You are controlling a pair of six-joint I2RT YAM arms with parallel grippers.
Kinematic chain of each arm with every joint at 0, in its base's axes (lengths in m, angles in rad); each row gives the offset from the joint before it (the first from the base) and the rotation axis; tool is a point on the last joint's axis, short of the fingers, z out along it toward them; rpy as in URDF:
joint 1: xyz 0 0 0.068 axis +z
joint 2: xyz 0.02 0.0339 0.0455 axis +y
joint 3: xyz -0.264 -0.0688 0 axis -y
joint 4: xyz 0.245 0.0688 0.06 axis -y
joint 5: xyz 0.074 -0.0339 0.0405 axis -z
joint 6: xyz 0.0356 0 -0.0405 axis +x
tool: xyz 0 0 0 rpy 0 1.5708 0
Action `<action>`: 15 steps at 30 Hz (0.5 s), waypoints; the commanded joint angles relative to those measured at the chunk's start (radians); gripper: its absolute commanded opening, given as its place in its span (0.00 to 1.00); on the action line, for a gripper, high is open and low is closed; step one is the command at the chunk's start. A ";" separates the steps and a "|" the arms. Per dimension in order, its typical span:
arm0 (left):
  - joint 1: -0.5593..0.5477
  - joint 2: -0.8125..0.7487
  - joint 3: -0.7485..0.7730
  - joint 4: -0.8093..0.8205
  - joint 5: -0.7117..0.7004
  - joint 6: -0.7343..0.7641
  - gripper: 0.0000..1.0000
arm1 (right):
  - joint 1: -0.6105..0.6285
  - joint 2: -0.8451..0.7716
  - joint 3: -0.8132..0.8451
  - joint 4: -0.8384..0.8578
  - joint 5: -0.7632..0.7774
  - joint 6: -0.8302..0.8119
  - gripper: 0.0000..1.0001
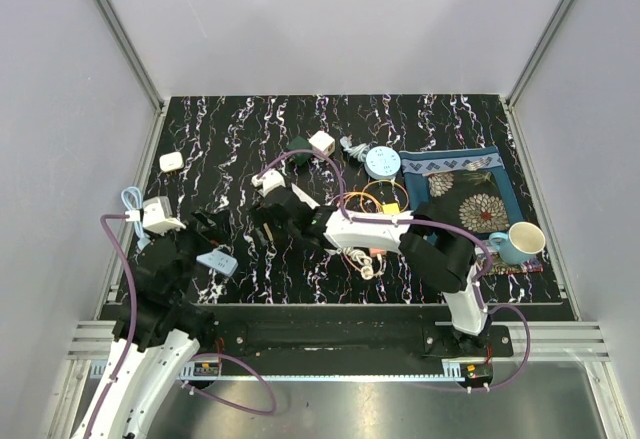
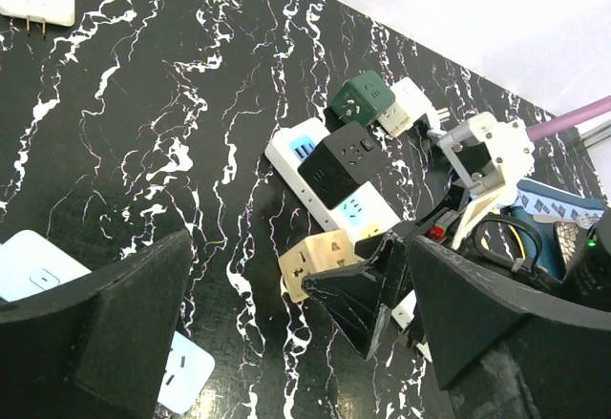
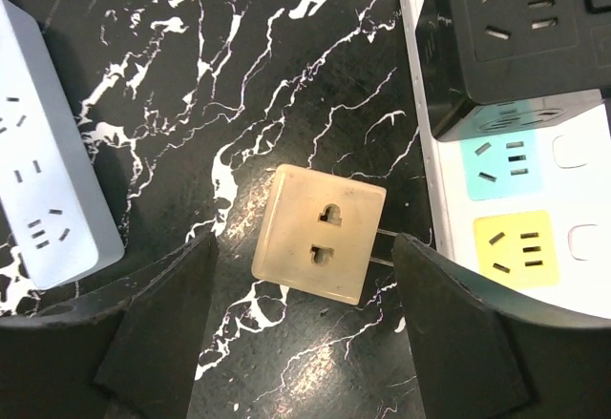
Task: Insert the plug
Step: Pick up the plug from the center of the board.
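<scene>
The plug (image 3: pixel 320 233) is a beige cube lying flat on the black marbled table, its two prongs pointing right toward a white power strip (image 3: pixel 516 209). The strip has blue and yellow sockets and carries a black cube adapter (image 3: pixel 516 47). My right gripper (image 3: pixel 305 319) hangs just above the plug, open, with one finger on each side and neither touching it. The left wrist view shows the plug (image 2: pixel 320 261) beside the right gripper's fingers (image 2: pixel 372 290), with the strip (image 2: pixel 334 166) beyond. My left gripper (image 2: pixel 305 343) is open and holds nothing, low at the table's left (image 1: pixel 205 244).
A light-blue power strip (image 1: pixel 217 262) lies by the left gripper, a blue cable (image 1: pixel 157 214) behind it. A white adapter (image 1: pixel 171 162), a green cube (image 1: pixel 298 144), a white cube (image 1: pixel 321 142) and a round blue disc (image 1: pixel 381 163) sit farther back. A patterned mat (image 1: pixel 470 194) and a mug (image 1: pixel 520 242) are at right.
</scene>
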 commanded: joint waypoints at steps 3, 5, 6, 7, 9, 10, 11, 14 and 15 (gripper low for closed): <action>-0.002 -0.002 -0.004 -0.013 -0.025 0.072 0.98 | 0.023 0.039 0.080 -0.061 0.055 0.010 0.74; -0.001 -0.005 -0.008 -0.013 -0.023 0.081 0.98 | 0.023 0.050 0.093 -0.072 0.053 0.016 0.70; -0.001 -0.006 -0.010 -0.010 -0.020 0.084 0.98 | 0.023 0.050 0.090 -0.072 0.053 0.019 0.69; -0.001 -0.009 -0.011 -0.001 -0.016 0.087 0.98 | 0.023 0.045 0.087 -0.072 0.050 0.018 0.66; -0.001 -0.006 -0.016 0.015 0.001 0.109 0.98 | 0.023 0.033 0.081 -0.072 0.039 0.007 0.46; -0.001 -0.002 -0.013 0.030 0.010 0.121 0.98 | 0.023 0.010 0.074 -0.075 0.038 0.004 0.39; -0.001 0.000 -0.008 0.039 0.027 0.135 0.98 | 0.021 -0.004 0.069 -0.077 0.029 -0.004 0.31; -0.002 0.003 -0.010 0.078 0.090 0.189 0.98 | 0.018 -0.060 0.055 -0.091 0.003 -0.011 0.10; -0.002 0.001 -0.011 0.088 0.110 0.208 0.98 | 0.015 -0.077 0.051 -0.097 -0.007 -0.007 0.01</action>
